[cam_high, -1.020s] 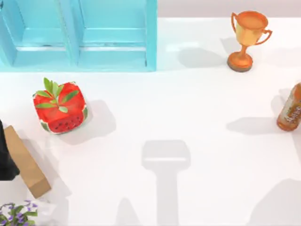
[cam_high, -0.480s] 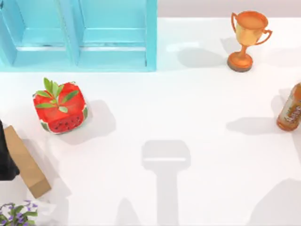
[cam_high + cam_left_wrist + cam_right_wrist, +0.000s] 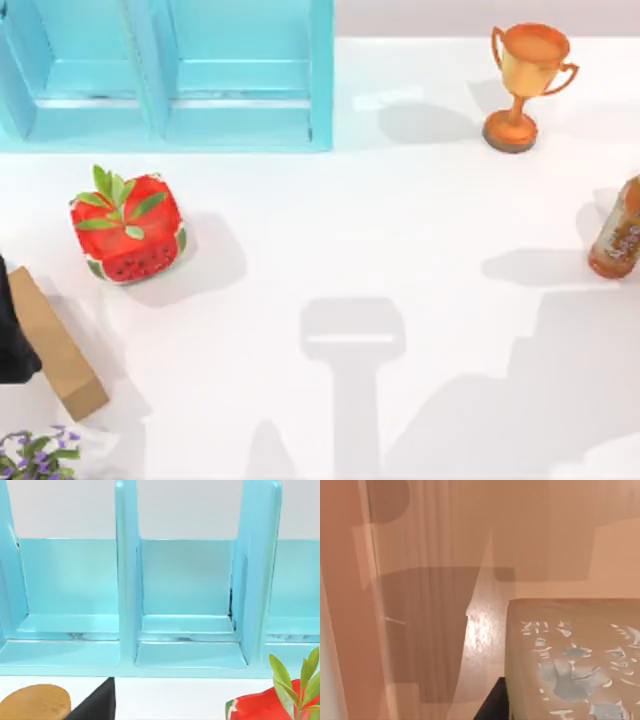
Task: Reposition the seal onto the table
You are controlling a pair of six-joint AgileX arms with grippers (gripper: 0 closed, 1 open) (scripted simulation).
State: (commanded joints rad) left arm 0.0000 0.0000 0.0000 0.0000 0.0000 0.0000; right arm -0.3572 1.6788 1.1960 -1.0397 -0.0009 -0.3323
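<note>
In the right wrist view the seal (image 3: 570, 660) is very close: a light brown block whose face carries flaky whitish marks, set against a brown wooden surface (image 3: 430, 580). A dark part of my right gripper (image 3: 492, 705) pokes in beside the block. The white table (image 3: 400, 230) spreads across the top view. My left arm (image 3: 12, 330) sits as a black shape at the table's left edge, next to the tan slab (image 3: 55, 345).
A turquoise shelf cabinet (image 3: 170, 75) stands at the back left, a watermelon cube (image 3: 127, 228) in front of it. A trophy (image 3: 525, 85) is at the back right, a bottle (image 3: 618, 235) at the right edge, and purple flowers (image 3: 35, 455) at the front left corner.
A broad shadow has spread leftwards over the table's front right corner. The objects and my left arm have stayed where they were.
</note>
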